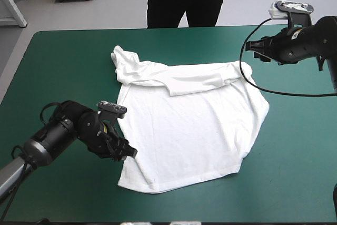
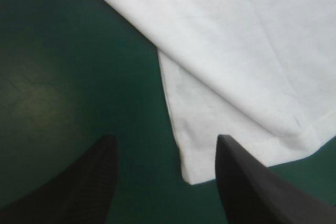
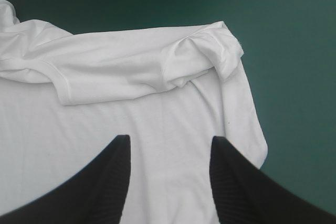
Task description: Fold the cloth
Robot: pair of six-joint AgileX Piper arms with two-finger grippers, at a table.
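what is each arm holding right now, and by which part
Nothing. The left gripper and right gripper both have open jaws; the T-shirt lies ungripped.

Left arm (image 1: pixel 52 138): glossy black rounded joint housings, with a grey metallic tube section and grey ring behind them. Left gripper (image 1: pixel 125 152): two broad black fingers (image 2: pixel 84 187), fin-shaped and curved, tapering to blunt tips, with a smooth matte surface. Right arm (image 1: pixel 310 40): black, bulky rounded housings with a slight sheen. Right gripper (image 1: pixel 253 46): same black fin pair. Its fingers (image 3: pixel 100 182) show fine parallel ribbing across the faces, with wide bases narrowing to rounded points. Screws and markings are too small to tell.
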